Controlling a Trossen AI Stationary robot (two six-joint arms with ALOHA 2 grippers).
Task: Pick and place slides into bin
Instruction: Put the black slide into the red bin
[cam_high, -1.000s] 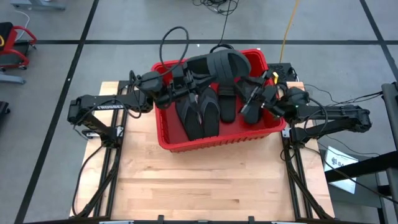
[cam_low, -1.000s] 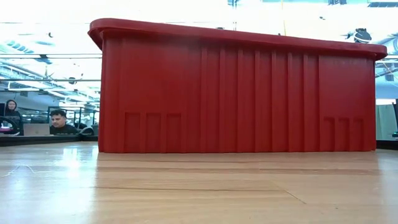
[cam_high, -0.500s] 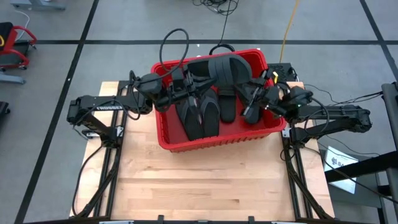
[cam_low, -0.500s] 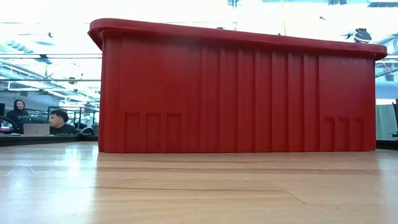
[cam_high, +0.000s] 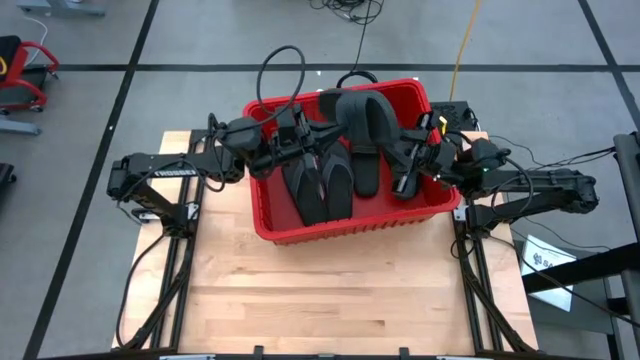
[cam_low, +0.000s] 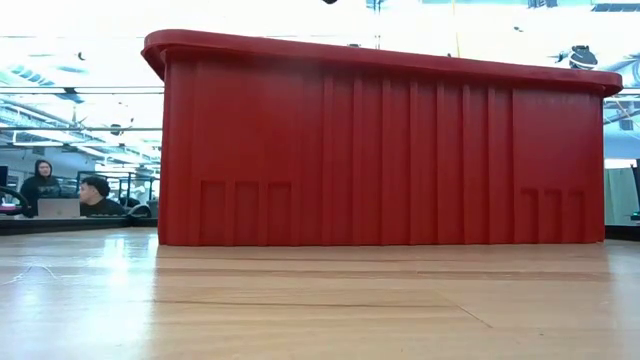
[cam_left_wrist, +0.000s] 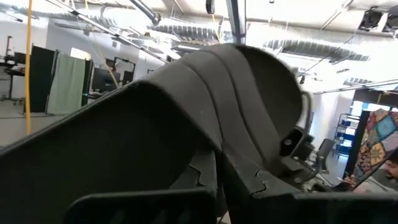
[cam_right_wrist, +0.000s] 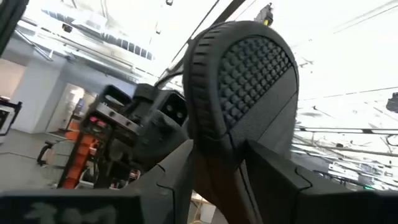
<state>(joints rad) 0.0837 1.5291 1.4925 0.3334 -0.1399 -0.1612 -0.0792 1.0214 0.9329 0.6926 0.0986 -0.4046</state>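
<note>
We find both grippers, left (cam_high: 300, 133) and right (cam_high: 408, 158), clamped on one black slide (cam_high: 360, 115) above the bin (cam_high: 350, 232); closing the right gripper further comes next.

The table (cam_high: 330, 300) is a pale wooden butcher-block top, its boards running crosswise, with a dark frame showing along its left and right edges. Directly on it stands the red bin (cam_high: 350, 229), set toward the far half of the top, between the left gripper (cam_high: 297, 135) and the right gripper (cam_high: 408, 165) (both reach in over its rim from the sides). In the low view the bin's ribbed wall (cam_low: 380, 150) meets the wood (cam_low: 320, 300) flat along its whole base. The near half of the top, on the near side of both grippers, shows bare boards.
</note>
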